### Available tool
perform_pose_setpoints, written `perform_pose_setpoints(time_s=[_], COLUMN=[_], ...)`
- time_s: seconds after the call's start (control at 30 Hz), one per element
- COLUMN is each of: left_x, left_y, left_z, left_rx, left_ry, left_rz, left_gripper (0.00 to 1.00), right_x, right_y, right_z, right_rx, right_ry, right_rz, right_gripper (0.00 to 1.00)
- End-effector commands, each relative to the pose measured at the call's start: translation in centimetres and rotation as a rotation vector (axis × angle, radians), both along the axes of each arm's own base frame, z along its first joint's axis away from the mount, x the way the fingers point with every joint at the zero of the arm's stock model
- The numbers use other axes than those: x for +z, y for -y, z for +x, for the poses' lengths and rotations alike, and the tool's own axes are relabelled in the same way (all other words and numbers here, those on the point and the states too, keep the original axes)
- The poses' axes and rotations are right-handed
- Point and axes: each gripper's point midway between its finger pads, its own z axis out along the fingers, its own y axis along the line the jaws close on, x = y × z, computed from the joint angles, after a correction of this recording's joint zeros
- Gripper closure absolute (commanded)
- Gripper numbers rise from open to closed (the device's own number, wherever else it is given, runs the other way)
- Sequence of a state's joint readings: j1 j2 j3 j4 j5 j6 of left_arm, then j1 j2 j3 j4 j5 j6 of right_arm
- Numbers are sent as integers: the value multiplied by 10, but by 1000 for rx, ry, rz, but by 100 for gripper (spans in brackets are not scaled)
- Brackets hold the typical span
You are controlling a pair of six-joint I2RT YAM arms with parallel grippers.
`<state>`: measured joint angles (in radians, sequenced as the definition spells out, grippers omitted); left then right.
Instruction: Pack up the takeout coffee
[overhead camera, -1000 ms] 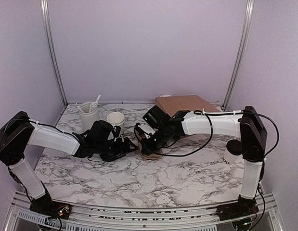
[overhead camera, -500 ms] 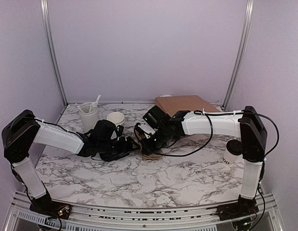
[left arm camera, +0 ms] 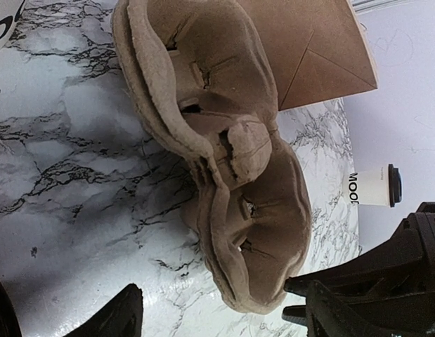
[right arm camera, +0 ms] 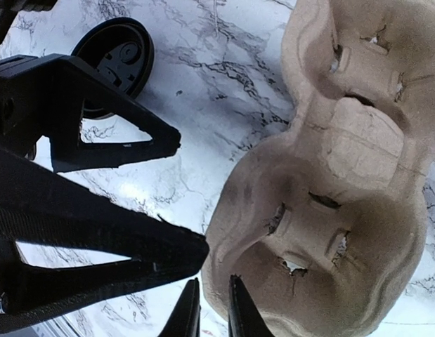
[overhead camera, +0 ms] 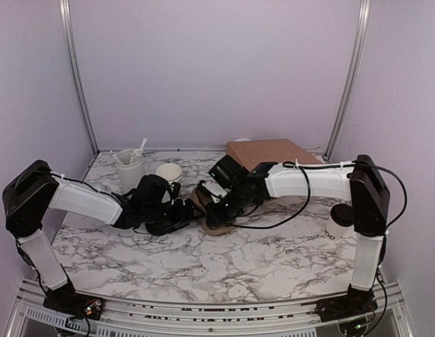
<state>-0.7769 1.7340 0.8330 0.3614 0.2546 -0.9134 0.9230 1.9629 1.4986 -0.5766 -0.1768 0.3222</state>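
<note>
- Plain white tumbler w/ plastic cutlery [overhead camera: 129,170] is standing at the far left of the table [left arm camera: 76,140], not part of this job.
- Left pincer [left arm camera: 211,286] is gaping wide, w/ nothing in it; its fingers are flanking the near end of the pulp cup carrier [left arm camera: 238,140], apart from it.
- The carrier is lying mid-table and looks like two nested pieces, the top one lifting off on one side.
- Right pincer [right arm camera: 213,284] is almost closed, just a slim gap, right at the carrier's rim. Can't tell if it's pinching the rim or free of it.
- Brown paper bag [left arm camera: 308,49] is lying flat behind the carrier.
- Takeout coffee [left arm camera: 372,188] is standing upright at the far right, black lid on, well apart from the carrier, w/ no pincer near it.
- Step, as I read it: prepping the carrier; coffee not yet packed.
- Next prob needs one pincer steadying the carrier while the right arm goes for the cup, gripping below the lid and keeping it level.
</note>
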Motion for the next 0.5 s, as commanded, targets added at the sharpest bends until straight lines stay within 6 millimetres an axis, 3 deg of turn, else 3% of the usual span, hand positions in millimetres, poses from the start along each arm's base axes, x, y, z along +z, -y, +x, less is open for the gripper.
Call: perform_pose_setpoints(time_s=[0.0,0.2,0.47], left_x=[-1,2,-1], left_y=[2,-3,-12], left_z=[-2,-3,-3], left_rx=[-10,3,41], left_ry=[4,13,1], left_rz=[-12,-10,-4], left_gripper=[20,21,21], right_x=[8,4,-11], right_y=[-3,0,5], right_z=[-4,-3,-4], right_rx=[6,27,90], right_ry=[6,40,98], right_rz=[17,-31,-129], right_gripper=[88,75,69])
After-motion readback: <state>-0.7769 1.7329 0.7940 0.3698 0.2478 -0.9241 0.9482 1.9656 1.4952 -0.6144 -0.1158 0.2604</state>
